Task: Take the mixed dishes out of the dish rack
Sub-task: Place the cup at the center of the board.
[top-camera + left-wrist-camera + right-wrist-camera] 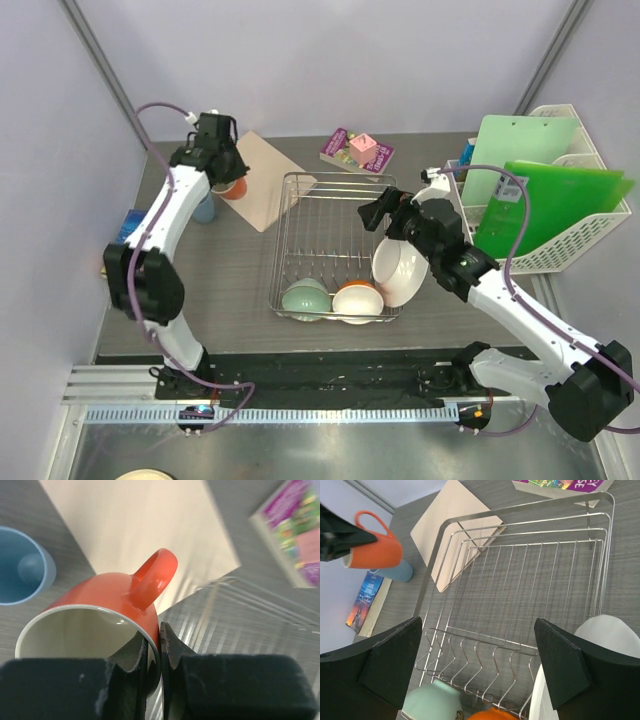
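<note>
The left arm is reaching far out to the back-left corner, its left hand [222, 165] pinching the rim of the orange-red mug [100, 615] with narrow fingers, one inside the rim and one outside. The mug is hanging tilted in the air with the handle upward, outside the dish rack [335, 245], near the small light-blue cup [205, 208] and over the edge of a beige board [268, 180]. The mug is not touching the counter [230, 300].

The right arm is bending in over the rack's right side. Its right hand [479, 625] is hovering with fingers spread wide and gripping nothing. The large white round bowl [400, 270] is standing on edge at the rack's right side, next to the right finger. The pale green bowl [306, 298] and the cream bowl with orange outside [357, 298] are sitting side by side at the rack's near end.

The counter is showing grey wood grain. A purple book [357, 150] is lying behind the rack, another book [365, 600] at the far left, and a white basket [575, 245] with green folders at the right. Pale walls [350, 60] are enclosing the space.
</note>
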{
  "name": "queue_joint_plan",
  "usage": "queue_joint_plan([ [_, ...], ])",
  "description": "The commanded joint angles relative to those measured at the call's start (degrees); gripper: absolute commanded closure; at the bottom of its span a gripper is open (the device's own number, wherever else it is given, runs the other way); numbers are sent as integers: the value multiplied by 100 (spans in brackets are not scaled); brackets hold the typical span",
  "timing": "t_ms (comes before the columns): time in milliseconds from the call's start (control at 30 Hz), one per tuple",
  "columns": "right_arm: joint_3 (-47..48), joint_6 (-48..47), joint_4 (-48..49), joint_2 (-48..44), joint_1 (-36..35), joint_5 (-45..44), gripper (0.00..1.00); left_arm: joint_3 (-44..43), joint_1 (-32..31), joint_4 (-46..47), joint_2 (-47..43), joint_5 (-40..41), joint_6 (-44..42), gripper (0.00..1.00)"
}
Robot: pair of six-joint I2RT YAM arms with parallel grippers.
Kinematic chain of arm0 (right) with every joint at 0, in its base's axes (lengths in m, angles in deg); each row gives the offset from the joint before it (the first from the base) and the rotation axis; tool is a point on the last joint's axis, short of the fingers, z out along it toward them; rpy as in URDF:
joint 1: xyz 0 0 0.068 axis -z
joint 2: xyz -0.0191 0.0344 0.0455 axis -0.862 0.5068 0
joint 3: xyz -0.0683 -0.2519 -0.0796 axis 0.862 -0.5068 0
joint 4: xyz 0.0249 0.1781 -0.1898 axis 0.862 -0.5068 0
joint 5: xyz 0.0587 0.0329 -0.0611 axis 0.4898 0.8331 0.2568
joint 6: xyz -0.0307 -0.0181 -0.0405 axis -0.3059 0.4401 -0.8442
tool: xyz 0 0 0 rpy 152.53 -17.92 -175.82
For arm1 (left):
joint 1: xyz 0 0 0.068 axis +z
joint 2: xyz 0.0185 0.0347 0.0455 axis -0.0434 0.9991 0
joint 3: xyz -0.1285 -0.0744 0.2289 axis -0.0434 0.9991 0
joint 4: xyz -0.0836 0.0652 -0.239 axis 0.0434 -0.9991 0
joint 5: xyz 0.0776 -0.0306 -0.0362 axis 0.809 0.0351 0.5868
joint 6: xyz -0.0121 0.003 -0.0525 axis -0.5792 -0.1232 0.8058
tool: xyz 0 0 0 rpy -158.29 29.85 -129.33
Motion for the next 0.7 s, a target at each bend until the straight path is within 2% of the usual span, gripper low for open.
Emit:
queue_joint_plan([
  [0, -75, 43, 182, -154, -9, -164, 0, -797, -34, -254, 673, 385, -262, 100],
  [433, -303, 175, 411, 74, -18, -58, 0, -2062, -16, -676, 2292, 781, -482, 100],
  [667, -400, 219, 490, 136, -18, -85, 0, -2687, 98, -930, 3030, 676, -438, 100],
])
